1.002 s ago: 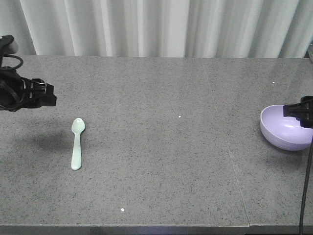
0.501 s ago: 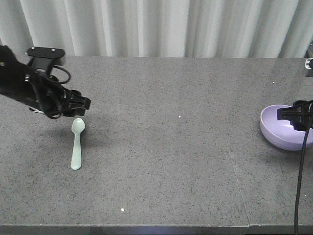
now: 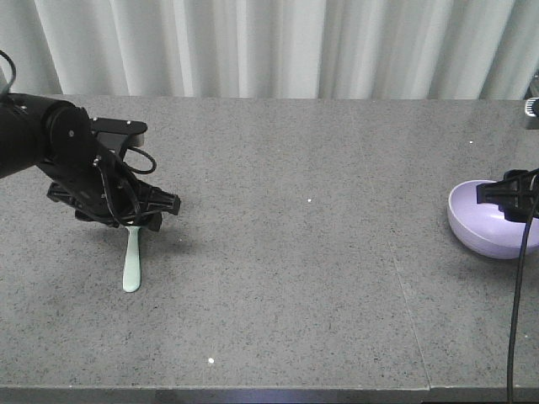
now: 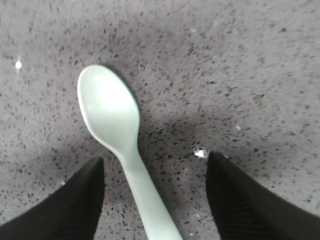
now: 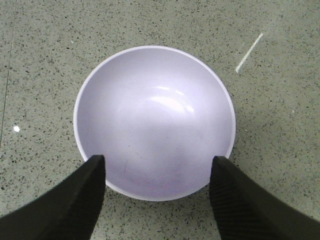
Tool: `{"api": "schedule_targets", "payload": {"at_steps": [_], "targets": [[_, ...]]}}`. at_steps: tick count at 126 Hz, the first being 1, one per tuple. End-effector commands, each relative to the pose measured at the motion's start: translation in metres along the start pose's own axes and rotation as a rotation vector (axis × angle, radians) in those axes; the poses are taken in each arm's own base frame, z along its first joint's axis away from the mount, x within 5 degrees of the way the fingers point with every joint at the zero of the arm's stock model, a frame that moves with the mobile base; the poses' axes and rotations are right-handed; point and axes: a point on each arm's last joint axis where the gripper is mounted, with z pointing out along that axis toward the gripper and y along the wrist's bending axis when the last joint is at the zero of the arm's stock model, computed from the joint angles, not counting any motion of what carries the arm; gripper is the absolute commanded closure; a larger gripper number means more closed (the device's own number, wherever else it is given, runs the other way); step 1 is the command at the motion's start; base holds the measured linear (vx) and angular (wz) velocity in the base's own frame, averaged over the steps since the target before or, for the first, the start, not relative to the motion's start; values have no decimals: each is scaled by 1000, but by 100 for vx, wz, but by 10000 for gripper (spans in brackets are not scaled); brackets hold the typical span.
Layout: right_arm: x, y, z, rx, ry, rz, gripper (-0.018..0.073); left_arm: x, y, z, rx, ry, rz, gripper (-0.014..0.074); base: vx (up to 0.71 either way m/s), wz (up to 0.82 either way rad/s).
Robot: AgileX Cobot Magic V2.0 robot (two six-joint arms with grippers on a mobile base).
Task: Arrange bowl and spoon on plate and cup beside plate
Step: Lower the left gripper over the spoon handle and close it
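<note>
Nearest us on the desk [image 3: 295, 337] lies the spoon [image 3: 131, 268], flat, with its handle towards the front edge and its scoop pointing away, hollow side up. Only the handle shows in the front view, because the left hand [image 3: 141, 220] hangs right over the scoop. The wrist view tells us why. Its two fingers [image 4: 70, 205] stand wide apart on either side of the spoon's neck, with bare desk between each finger and the plastic, so the hand is spread and holds nothing. We judge this to be the line-up for a pinch across the narrow neck, where a thin flat spoon gives the surest hold. The hand would need to go lower and then narrow. The left arm reaches in from the left edge, with the forearm low over the desk, the wrist bent downwards and cables looping beside it.

Farther back and well apart from the spoon, the bowl [image 3: 490, 229] sits upright and empty at the right edge. The right hand [image 3: 508, 198] is poised above it, pointing down, its fingers [image 5: 250, 205] spread, though much less wide than the bowl. It holds nothing, and we cannot tell whether it touches the rim. To us that looks like readiness to take the bowl.

Neither plate nor cup is in any view, so nothing is arranged yet. Behind the desk hangs a pale curtain [image 3: 269, 46].
</note>
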Motion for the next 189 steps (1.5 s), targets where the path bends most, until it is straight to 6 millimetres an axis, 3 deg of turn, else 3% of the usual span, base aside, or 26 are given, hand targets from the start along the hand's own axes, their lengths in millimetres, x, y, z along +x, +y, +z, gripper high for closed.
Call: {"api": "schedule_targets", "payload": {"at_steps": [1,104,189], "targets": [[-15,-3,-13,0,-109,-7,105,-12,-3,-19,8,-88,-43,216,0,0],[-18,-2,-13,-11,-143,-11,105,-8,1,-16,-20,7,-142,248,0,0],[-19,-2,-13,-15,-149,-8,106,-5,0,15,-37,119,-177,266,0,0]]}}
